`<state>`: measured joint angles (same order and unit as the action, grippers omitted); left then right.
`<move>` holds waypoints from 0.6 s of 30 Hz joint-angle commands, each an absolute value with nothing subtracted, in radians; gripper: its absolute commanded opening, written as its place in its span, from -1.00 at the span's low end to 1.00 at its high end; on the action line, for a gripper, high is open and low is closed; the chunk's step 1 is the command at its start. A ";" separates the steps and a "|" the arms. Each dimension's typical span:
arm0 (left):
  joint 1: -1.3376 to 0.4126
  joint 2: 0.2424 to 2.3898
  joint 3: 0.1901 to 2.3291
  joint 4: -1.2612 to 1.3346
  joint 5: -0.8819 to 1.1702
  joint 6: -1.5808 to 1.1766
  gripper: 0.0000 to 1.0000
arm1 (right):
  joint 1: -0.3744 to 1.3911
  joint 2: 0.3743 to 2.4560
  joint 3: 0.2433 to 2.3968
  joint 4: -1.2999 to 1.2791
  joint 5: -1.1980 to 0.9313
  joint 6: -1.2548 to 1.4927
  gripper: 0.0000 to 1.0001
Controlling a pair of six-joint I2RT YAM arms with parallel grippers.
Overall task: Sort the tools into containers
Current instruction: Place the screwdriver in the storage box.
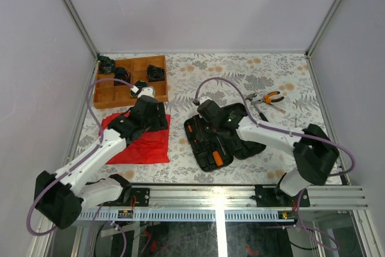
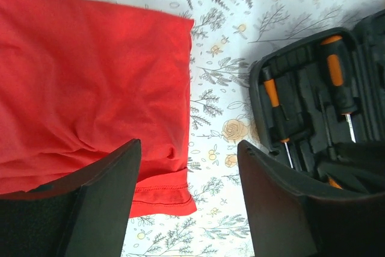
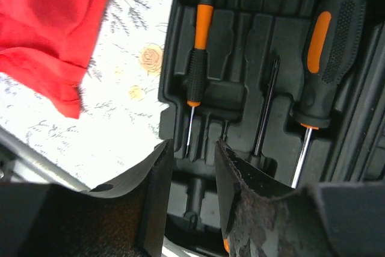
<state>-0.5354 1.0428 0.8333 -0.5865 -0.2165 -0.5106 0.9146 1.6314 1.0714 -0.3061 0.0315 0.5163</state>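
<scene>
The black tool case (image 1: pixel 204 148) lies open at the table's middle. Its moulded slots hold a slim orange-and-black screwdriver (image 3: pixel 197 58), a thick-handled screwdriver (image 3: pixel 328 52) and a thin dark shaft (image 3: pixel 264 106). My right gripper (image 3: pixel 192 144) hovers low over the case (image 3: pixel 234 34), open, with nothing between its fingers; from above the right gripper (image 1: pixel 207 123) covers the case's far part. My left gripper (image 2: pixel 187 145) is open and empty above the table, between the red cloth (image 2: pixel 90 76) and the case (image 2: pixel 301 82). Orange-handled pliers (image 1: pixel 274 96) lie far right.
A compartmented wooden tray (image 1: pixel 129 94) with black items sits at the back left. The red cloth (image 1: pixel 144 145) lies under the left arm. Metal tools (image 1: pixel 255 102) lie beside the pliers. An aluminium rail (image 1: pixel 240 194) runs along the near edge.
</scene>
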 commanded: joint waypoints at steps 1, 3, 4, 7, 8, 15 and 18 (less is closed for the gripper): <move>-0.528 1.175 0.850 -0.490 -0.202 -0.574 0.25 | 0.924 1.511 0.996 -0.215 0.011 0.481 -0.18; -0.528 1.247 0.862 -0.459 -0.178 -0.581 0.22 | 0.923 1.477 0.945 -0.184 0.013 0.488 -0.17; -0.528 1.282 0.869 -0.447 -0.167 -0.586 0.21 | 0.922 1.464 0.923 -0.172 0.013 0.494 -0.17; -0.528 1.365 0.879 -0.415 -0.144 -0.605 0.14 | 0.921 1.433 0.862 -0.121 0.003 0.517 -0.17; -0.528 1.385 0.876 -0.403 -0.140 -0.617 0.13 | 0.921 1.427 0.838 -0.105 -0.001 0.522 -0.17; -0.523 1.420 0.802 -0.412 -0.204 -0.724 0.12 | 0.914 1.400 0.769 -0.053 -0.004 0.527 -0.16; -0.494 1.402 0.741 -0.432 -0.226 -0.783 0.15 | 0.910 1.399 0.752 -0.042 -0.008 0.528 -0.16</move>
<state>-0.5308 1.4265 0.8135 -0.4442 -0.1677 -0.6807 0.9150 1.4387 0.7631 -0.1162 0.0051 0.5201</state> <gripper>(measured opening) 0.564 0.416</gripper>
